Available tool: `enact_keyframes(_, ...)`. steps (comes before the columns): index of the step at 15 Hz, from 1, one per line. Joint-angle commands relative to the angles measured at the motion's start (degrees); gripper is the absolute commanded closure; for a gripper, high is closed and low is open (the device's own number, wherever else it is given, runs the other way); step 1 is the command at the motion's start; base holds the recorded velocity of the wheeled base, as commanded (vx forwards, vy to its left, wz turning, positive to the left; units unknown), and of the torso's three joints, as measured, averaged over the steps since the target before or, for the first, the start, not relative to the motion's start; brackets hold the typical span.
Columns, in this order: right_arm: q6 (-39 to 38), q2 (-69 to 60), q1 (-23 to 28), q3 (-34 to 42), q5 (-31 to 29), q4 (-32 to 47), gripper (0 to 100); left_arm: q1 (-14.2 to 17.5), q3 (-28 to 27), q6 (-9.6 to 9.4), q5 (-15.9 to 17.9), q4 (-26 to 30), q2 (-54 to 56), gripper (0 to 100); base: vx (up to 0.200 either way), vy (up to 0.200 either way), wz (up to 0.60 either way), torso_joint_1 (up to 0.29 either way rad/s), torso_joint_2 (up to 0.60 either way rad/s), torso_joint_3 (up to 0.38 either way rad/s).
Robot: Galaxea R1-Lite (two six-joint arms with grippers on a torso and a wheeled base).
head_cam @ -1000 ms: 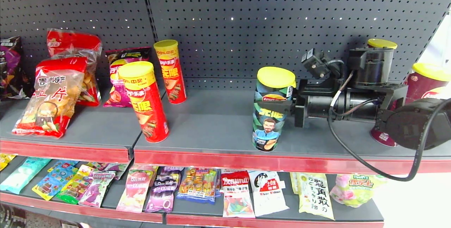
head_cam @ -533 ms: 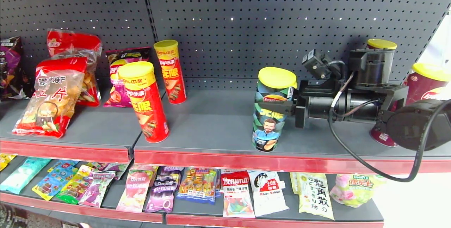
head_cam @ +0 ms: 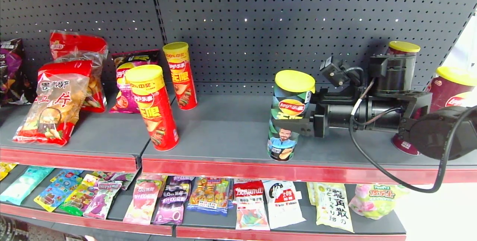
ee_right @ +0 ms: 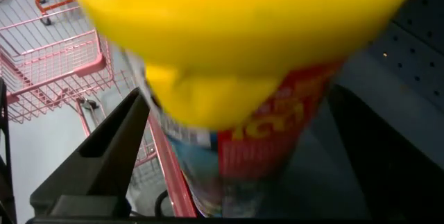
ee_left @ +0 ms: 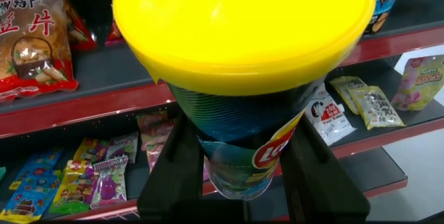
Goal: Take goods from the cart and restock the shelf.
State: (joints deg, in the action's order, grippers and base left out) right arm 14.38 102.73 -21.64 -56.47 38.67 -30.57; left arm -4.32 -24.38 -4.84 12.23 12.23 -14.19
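Dark pegboard point(head_cam: 261, 28) backs the upper shelf point(head_cam: 223, 133) of a store display. On my left wrist camera, the left end effector point(ee_left: 246, 175) is clenched on a held can point(ee_left: 239, 134), blue-green with a yellow lid. Its fingers point(ee_left: 173, 175) press against both sides of the tube, which hangs in front of the shelving, resting on nothing.

At the upper shelf's left end, bagged snacks point(head_cam: 56, 99) lean toward the back panel. Beside them stand a front red can point(head_cam: 152, 107) near the edge and a rear red can point(head_cam: 180, 75) close to the pegboard, both upright.

Right of centre, the shelf can point(head_cam: 292, 103), also blue-green and yellow-lidded, stands with its base on the upper shelf, close to the red front lip. The right end effector point(head_cam: 288, 121) brackets it at mid-height, one finger crossing its front. On my right wrist camera I make out a thin gap between a finger point(ee_right: 118, 148) and the tube, so I read this end effector as released, jaws parted around the can. The pink cart point(ee_right: 62, 64) shows behind it.

Farther right, a maroon can point(head_cam: 449, 88) stands at the shelf's end, and another yellow-lidded can point(head_cam: 404, 46) stands behind the arm. Below, a lower shelf point(head_cam: 376, 226) carries a row of flat candy packets point(head_cam: 208, 196).
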Motion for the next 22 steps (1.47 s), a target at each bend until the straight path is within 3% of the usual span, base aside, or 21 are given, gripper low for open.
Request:
enact_keyframes(1,0.03,-0.69,0.72,0.57,0.00,-0.19,0,0.01,-0.05,0.01,-0.01,-0.01,0.04,100,0.000,0.000,0.00,0.000,0.00,0.000)
enact_keyframes(10,-0.50,-23.54,6.17,24.74,-5.36,-0.10,0,0.01,1.79,0.01,2.27,-0.10,-0.31,100,0.000,0.000,0.00,0.000,0.00,0.000)
enact_keyframes(12,-0.59,-33.47,6.17,32.12,-10.54,-0.10,0,0.01,1.71,0.01,2.36,-0.10,-1.02,100,0.000,0.000,0.00,0.000,0.00,0.000)
enact_keyframes(14,-4.72,-51.93,7.40,42.93,-23.02,0.78,0,0.01,1.18,0.01,2.45,-0.19,-3.04,100,0.000,0.000,0.00,0.000,0.00,0.000)
enact_keyframes(16,-12.19,-64.23,10.83,48.56,-36.03,1.57,0,0.01,-0.32,0.01,3.86,-0.54,-6.29,100,0.000,0.000,0.00,0.000,0.00,0.000)
enact_keyframes(17,-13.77,-68.36,11.97,50.40,-39.46,2.98,0,0.01,-1.11,0.01,4.91,-0.54,-7.78,100,0.000,0.000,0.00,0.000,0.00,0.000)
enact_keyframes(19,-13.51,-82.60,12.59,55.94,-41.31,13.44,0,0.01,-2.78,0.01,7.20,-1.42,-12.00,100,0.000,0.000,0.00,0.000,0.00,0.000)
enact_keyframes(22,-13.33,-96.93,11.88,53.04,-41.39,34.88,0,0.01,-2.43,0.01,8.95,-5.90,-15.17,100,0.000,0.000,0.00,0.000,0.00,0.000)
